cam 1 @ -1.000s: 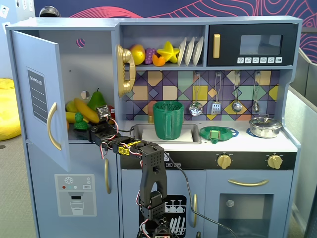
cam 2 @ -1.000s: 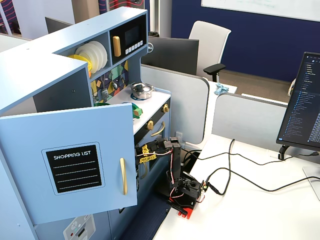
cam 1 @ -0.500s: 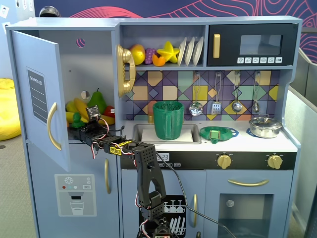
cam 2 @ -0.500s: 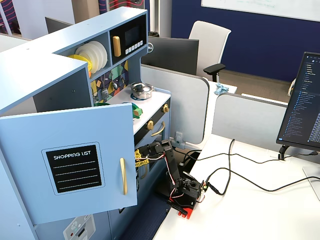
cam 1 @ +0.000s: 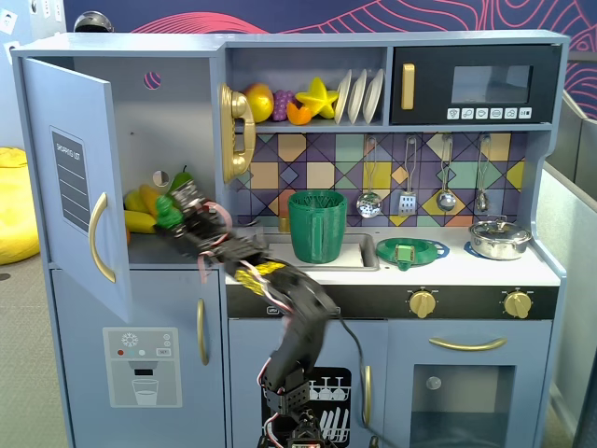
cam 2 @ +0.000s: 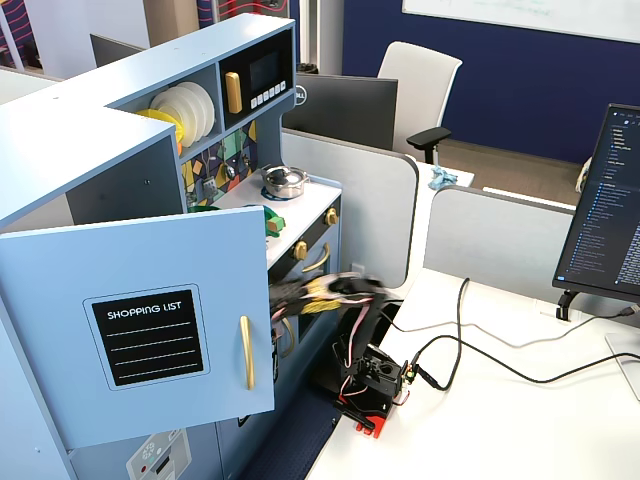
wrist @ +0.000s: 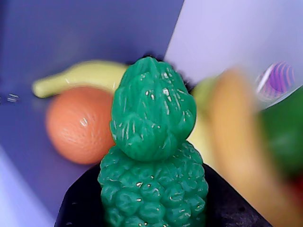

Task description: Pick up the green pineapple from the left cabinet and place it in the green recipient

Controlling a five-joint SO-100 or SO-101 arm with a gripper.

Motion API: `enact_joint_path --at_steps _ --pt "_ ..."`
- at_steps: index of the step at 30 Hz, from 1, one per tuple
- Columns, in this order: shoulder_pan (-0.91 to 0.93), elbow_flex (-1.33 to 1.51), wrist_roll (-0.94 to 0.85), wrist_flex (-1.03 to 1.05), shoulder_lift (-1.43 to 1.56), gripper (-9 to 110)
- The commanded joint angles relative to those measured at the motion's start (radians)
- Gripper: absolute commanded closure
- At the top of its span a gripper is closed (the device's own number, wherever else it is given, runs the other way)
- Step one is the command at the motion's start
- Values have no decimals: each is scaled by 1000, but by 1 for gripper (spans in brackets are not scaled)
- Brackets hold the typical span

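The green pineapple [wrist: 152,156] fills the wrist view, crown up, with the black jaws pressed against both sides of its bumpy body. My gripper [wrist: 154,208] is shut on it. In a fixed view the gripper [cam 1: 175,209] holds the pineapple [cam 1: 166,209] just above the shelf inside the left cabinet [cam 1: 177,103], whose door [cam 1: 67,177] stands open. The green recipient [cam 1: 317,227], a ribbed cup, stands in the sink to the right. In another fixed view the cabinet door [cam 2: 150,320] hides the pineapple, and only the blurred arm [cam 2: 340,292] shows.
An orange [wrist: 78,125] and bananas [wrist: 80,75] lie behind the pineapple on the shelf; a green pear [cam 1: 184,177] stands behind the gripper. A flat green dish [cam 1: 407,250] and a metal pot [cam 1: 499,239] sit on the counter right of the sink.
The gripper reached left to the pineapple on the shelf, shut on it and lifted it up and a little right. The arm is now blurred with motion.
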Motion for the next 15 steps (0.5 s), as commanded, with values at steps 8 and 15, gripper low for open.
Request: enact_joint_path --at_steps 8,15 --pt "89 15 -37 405 647 101" --pt "477 -74 107 448 589 101"
